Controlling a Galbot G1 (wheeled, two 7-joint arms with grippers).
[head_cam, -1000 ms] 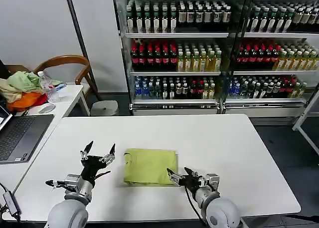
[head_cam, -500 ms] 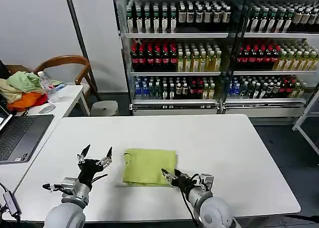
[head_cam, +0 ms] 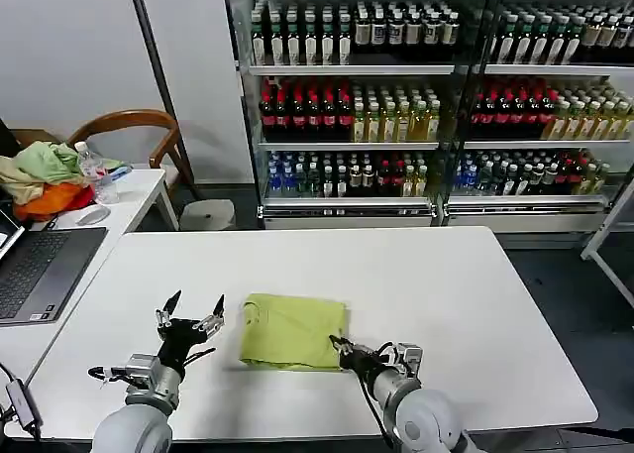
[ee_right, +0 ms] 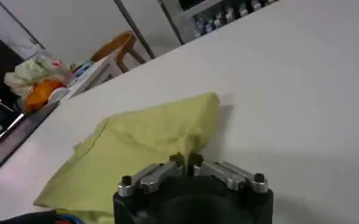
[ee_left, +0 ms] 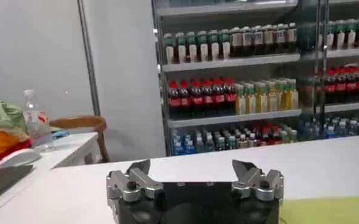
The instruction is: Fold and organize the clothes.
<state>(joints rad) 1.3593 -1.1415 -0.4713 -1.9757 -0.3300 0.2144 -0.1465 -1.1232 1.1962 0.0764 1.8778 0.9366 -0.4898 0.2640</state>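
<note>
**A:** Nearest first, then: what are the two grippers doing around the T-shirt?

**B:** The right gripper [head_cam: 343, 349] sits at the near right corner of the lime yellow-green T-shirt [head_cam: 293, 331], its fingers pinched together on the cloth. From the right wrist camera the fingers [ee_right: 170, 167] meet on a raised fold of the T-shirt [ee_right: 142, 149], which peaks just beyond them.

**A:** And the left one?

**B:** The left gripper [head_cam: 193, 314] hovers over bare tabletop just left of the T-shirt, not touching it, its fingers spread apart. Its wrist camera shows both fingertips [ee_left: 138, 170] wide of each other, with a sliver of the T-shirt [ee_left: 328, 210] at the edge.

**A:** Where does the T-shirt lie?

**B:** Folded into a rough rectangle on the white table [head_cam: 456, 284], around the middle of the table's depth and about midway across it.

**A:** What's farther out from the T-shirt?

**B:** Off to its left, a side desk carries a laptop [head_cam: 40, 270], a water bottle [head_cam: 92, 170] and a heap of pale green, beige and orange garments [head_cam: 45, 180], with a wooden chair [head_cam: 134, 126] behind. Beyond the table stands a drinks cooler [head_cam: 396, 96] full of bottles
</note>
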